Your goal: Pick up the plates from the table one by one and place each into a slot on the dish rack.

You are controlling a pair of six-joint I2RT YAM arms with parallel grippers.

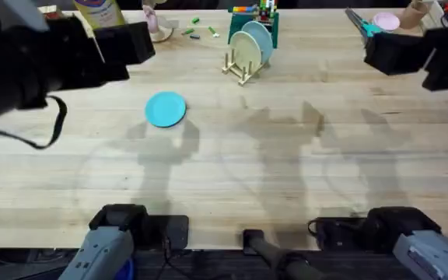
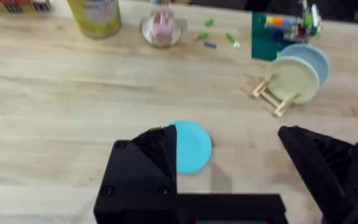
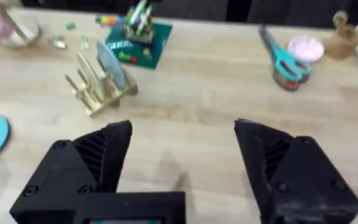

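In the overhead view the turquoise plate lies flat on the table, left of the middle of the frame, and it is the only plate not yet in the dish rack. The rack stands in the upper middle of the frame and already holds two plates on edge, the cream plate in front and the light blue plate just behind it. The left gripper has its fingers wide apart and holds nothing; in the left wrist view the turquoise plate sits at the lower middle, partly covered by one finger, so the plate is nearly under the gripper but toward one finger and not between both. The right gripper is also wide open and empty, and in its wrist view the plate shows at the left edge, well apart. I judge that the left arm is clearly the nearer one for this pick. Because the plate is round and flat, no long axis matters; the move depends on centring the open fingers over the rim before descending.
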